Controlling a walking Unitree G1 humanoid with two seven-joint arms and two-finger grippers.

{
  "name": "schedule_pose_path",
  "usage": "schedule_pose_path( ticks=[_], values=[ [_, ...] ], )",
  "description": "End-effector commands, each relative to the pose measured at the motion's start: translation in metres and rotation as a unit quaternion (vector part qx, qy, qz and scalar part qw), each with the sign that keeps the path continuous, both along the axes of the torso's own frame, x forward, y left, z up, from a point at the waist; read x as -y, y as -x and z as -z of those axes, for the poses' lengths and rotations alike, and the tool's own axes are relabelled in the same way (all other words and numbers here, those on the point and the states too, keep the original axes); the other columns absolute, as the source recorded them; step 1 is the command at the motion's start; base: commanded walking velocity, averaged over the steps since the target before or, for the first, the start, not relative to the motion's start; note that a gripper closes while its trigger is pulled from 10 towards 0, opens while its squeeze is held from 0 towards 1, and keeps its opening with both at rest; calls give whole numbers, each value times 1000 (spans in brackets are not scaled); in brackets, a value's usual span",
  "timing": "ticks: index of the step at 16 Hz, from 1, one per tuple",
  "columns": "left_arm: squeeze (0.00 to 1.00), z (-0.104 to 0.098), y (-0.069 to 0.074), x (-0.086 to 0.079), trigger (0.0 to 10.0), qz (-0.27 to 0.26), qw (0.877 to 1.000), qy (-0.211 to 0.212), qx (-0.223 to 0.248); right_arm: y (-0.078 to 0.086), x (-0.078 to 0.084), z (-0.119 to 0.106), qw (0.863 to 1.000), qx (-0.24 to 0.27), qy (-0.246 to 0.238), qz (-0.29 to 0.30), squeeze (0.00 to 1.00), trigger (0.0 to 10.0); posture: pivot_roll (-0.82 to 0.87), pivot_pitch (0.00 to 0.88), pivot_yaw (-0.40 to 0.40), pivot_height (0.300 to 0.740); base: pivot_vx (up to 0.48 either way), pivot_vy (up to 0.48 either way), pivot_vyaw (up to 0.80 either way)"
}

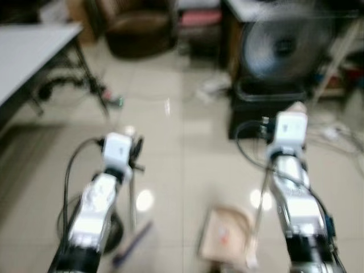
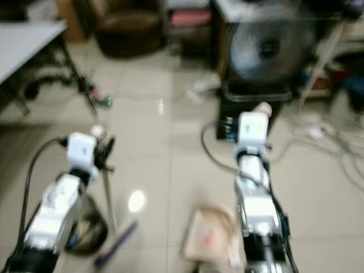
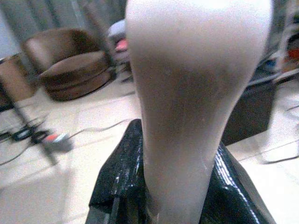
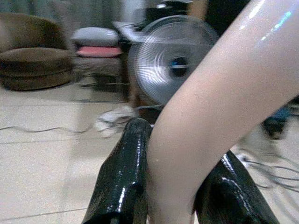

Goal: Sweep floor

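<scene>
Cream plastic fills both wrist views: the left gripper [image 3: 173,186] has its two black fingers closed round a pale broom handle [image 3: 191,93], and the right gripper [image 4: 173,186] is closed round a curved dustpan handle [image 4: 210,107]. On the blurred head views the broom's thin shaft [image 1: 131,199] drops from the left arm to a dark brush head [image 2: 88,230] on the near left tiles, while the tan dustpan [image 1: 224,233] lies on the near floor [image 1: 182,148] just left of the right arm. A fan [image 1: 281,45] stands far right

Two pincers, left pincer [image 3: 175,186] and right pincer [image 4: 170,186]; one fan [image 1: 284,45], far right; one brown armchair [image 1: 139,28]; one worktop [image 1: 28,54], far left.
</scene>
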State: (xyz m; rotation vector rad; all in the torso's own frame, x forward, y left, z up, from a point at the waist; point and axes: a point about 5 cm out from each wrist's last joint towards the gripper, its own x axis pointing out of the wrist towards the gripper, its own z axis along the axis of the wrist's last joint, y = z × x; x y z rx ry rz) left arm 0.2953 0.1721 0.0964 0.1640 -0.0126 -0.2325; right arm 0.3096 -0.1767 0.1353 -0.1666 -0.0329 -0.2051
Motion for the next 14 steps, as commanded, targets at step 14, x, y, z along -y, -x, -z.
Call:
schedule_pose_path(
  ticks=[14],
  values=[
    [0,-13,-13,-6,10000,-15,999,-11,38,-1,-3,-6,1000,13,3,2,0,10000,-46,9,64,740,296,0,-267]
  ],
)
